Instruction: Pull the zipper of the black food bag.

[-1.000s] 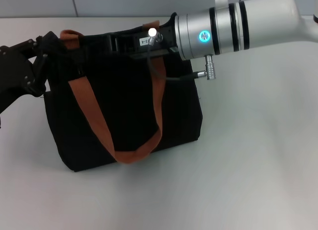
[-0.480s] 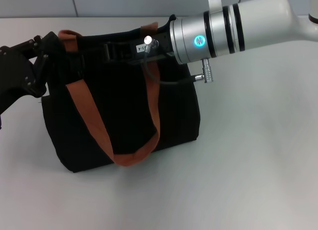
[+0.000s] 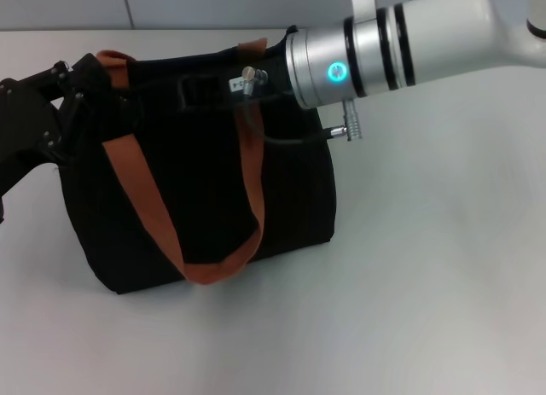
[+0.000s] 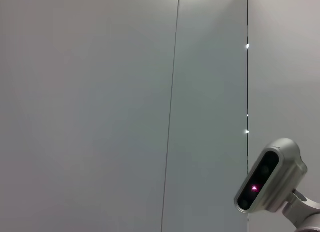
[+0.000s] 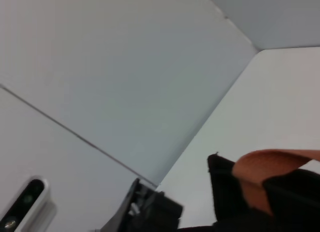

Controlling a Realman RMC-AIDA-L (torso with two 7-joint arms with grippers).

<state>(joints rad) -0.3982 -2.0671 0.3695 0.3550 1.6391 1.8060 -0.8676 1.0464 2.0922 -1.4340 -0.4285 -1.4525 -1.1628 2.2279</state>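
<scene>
The black food bag (image 3: pixel 213 199) stands on the white table, with orange-brown straps (image 3: pixel 136 190) hanging down its front. My right gripper (image 3: pixel 194 90) reaches in from the right and lies along the bag's top edge, left of its middle. My left gripper (image 3: pixel 81 92) is at the bag's top left corner, black against the black fabric. The zipper pull is hidden under the right gripper. The right wrist view shows a bag corner (image 5: pixel 225 187), a strap (image 5: pixel 270 164) and the left gripper (image 5: pixel 150 212) beyond it.
The white table (image 3: pixel 426 267) extends right of and in front of the bag. A grey wall (image 3: pixel 171 7) runs behind it. A cable (image 3: pixel 281 139) loops from the right wrist over the bag's top. The left wrist view shows only wall and my right wrist camera (image 4: pixel 270 182).
My right gripper has moved left along the bag's top edge. The bag's top and the straps have shifted left with it. The left gripper has hardly moved.
</scene>
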